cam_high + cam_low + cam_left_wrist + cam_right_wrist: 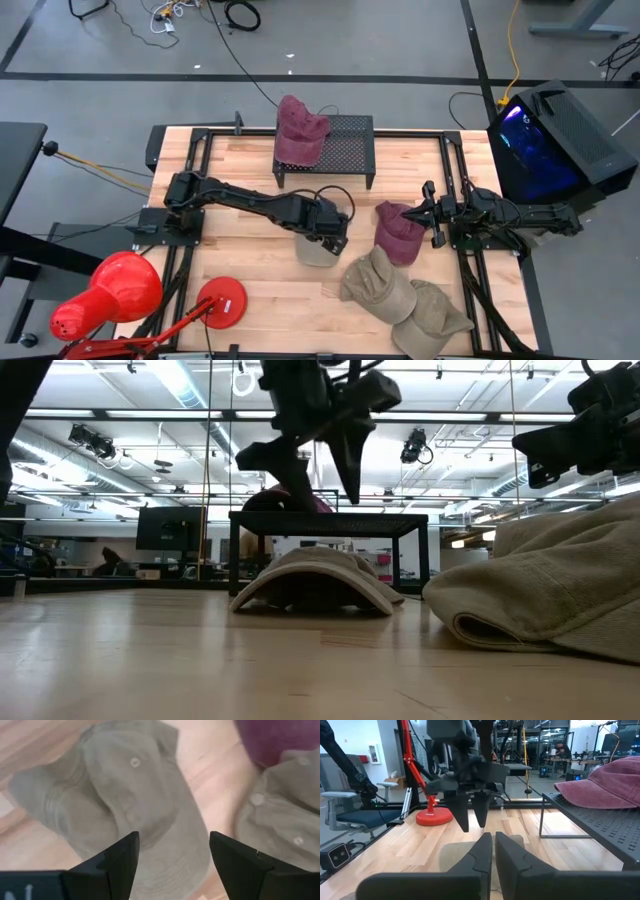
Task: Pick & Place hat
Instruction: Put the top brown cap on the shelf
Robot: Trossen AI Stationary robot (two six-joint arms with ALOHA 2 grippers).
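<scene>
On the wooden table (250, 300), one maroon hat (299, 128) already sits on the black rack (345, 145) while the left gripper (333, 235) hovers released directly over a tan hat (318, 250), not yet grasped; the right gripper (428, 210) waits clenched.

A: Which hats show on the table?

B: A khaki cotton cap (316, 249) lies crown-up near the middle, brim flat on the wood. At about four o'clock from it lie two more khaki caps (380, 283), overlapping, the farther one (432, 318) close to the table's edge.

A: And the maroon ones?

B: One maroon cap (399, 230) lies at twelve o'clock from the khaki pair, touching the nearer one. Another maroon cap (299, 130) sits at twelve o'clock on the black perforated metal stand (345, 145), draped over its left end.
</scene>
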